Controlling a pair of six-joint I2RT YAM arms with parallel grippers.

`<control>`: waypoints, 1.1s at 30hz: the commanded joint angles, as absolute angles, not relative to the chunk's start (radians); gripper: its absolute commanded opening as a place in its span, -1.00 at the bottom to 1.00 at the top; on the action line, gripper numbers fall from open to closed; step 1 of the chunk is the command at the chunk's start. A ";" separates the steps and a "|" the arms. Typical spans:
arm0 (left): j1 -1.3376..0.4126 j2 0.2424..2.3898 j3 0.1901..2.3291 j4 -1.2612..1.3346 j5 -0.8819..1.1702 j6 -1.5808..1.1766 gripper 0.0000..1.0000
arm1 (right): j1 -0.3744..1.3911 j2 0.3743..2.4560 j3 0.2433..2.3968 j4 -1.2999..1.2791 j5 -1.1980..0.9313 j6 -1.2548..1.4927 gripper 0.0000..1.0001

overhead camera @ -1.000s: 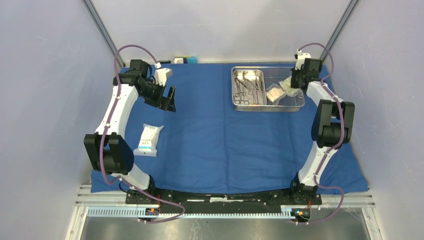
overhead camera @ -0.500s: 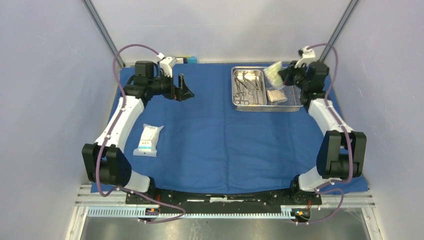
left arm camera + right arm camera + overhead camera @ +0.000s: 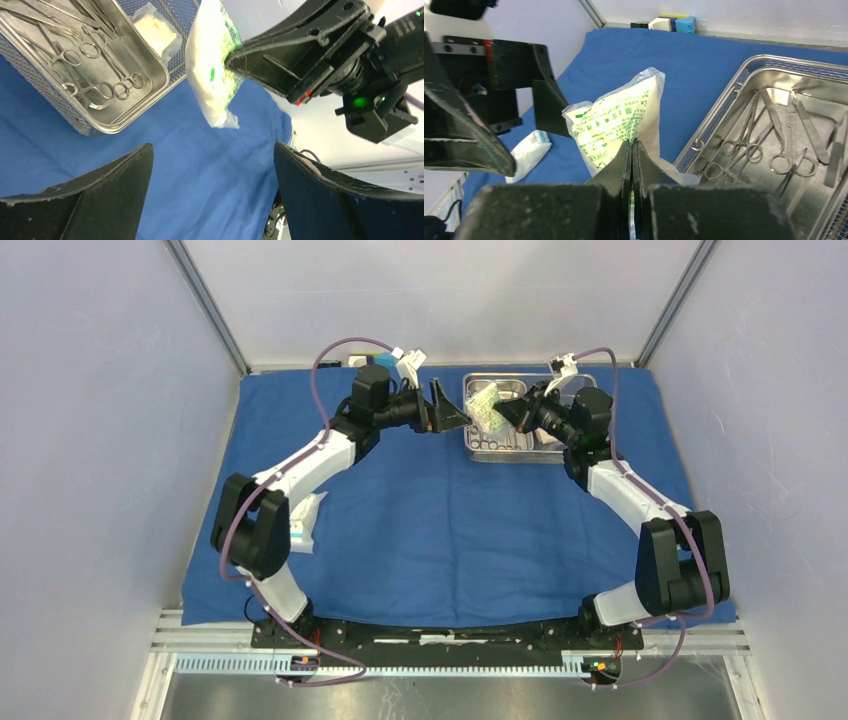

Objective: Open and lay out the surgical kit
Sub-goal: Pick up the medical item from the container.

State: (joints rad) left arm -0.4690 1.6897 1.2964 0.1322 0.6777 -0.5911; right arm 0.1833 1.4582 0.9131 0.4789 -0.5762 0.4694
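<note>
The right gripper [image 3: 631, 145] pinched the packet [image 3: 619, 117] while the left gripper [image 3: 212, 146] gaped wide nearby. Releasing early could drop it.

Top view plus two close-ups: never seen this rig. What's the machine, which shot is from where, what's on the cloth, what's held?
Two robot arms, each ending in a two-finger gripper. The wide picture comes from a fixed camera above and behind them; the close-ups come from a camera on each wrist. A blue cloth lies spread flat. On it sits a steel mesh tray holding scissor-like instruments. A white packet lies on the cloth at left. The right gripper is shut on a green-printed packet, held up in front of the open, empty left gripper.
</note>
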 commanded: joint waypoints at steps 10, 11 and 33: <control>-0.531 1.814 1.382 0.356 0.634 -0.765 0.71 | 0.187 1.407 0.838 0.631 -0.625 0.585 -0.99; -0.532 1.821 1.383 0.360 0.632 -0.770 0.65 | 0.186 1.406 0.838 0.632 -0.625 0.587 -1.00; -0.432 1.811 1.608 -0.519 0.825 -0.097 -0.89 | 0.172 1.283 0.818 0.425 -0.567 0.281 0.16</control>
State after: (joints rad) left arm -0.4950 1.8980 1.5223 -0.0029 0.7704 -0.5167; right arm 0.1810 1.3560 0.7925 0.5060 -0.5896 0.4442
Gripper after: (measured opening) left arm 0.079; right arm 0.546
